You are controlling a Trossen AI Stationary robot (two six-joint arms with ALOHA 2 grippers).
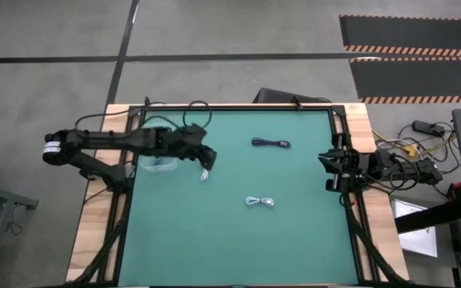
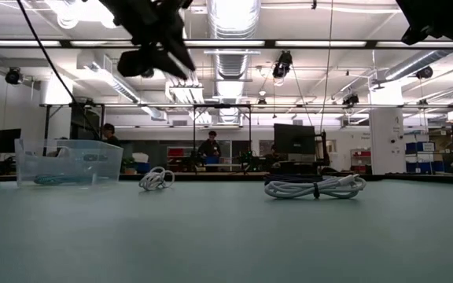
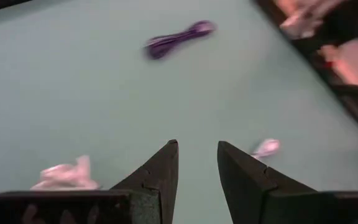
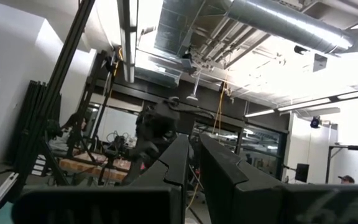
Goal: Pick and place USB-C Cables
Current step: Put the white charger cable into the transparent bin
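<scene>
High view shows a clear plastic bin point(image 1: 161, 165) at the left side of the green table point(image 1: 294, 232), partly under the left arm; in the low view the same bin point(image 2: 69, 162) holds a teal-green cable point(image 2: 53, 179) lying on its floor. The left gripper point(image 1: 206, 160) hangs above the mat just beside the bin, its fingers point(image 3: 160, 171) parted with nothing between them. A white cable point(image 1: 205, 174) lies on the mat right below that gripper, and shows as a small looped bundle point(image 2: 156, 179) in the low view. A black cable point(image 1: 270, 143) rests toward the far middle of the mat, well apart from the others; in the left wrist view it looks purplish point(image 3: 179, 38), probably from blur. A pale silvery-blue cable point(image 1: 260, 202) lies near the mat's centre. The right gripper point(image 1: 326, 170) waits at the table's right edge, fingers closed and empty, pointed up toward the ceiling. Beyond the table, the low view shows a workshop with ceiling ducts, monitors and a person point(image 2: 209, 149) standing far back.
</scene>
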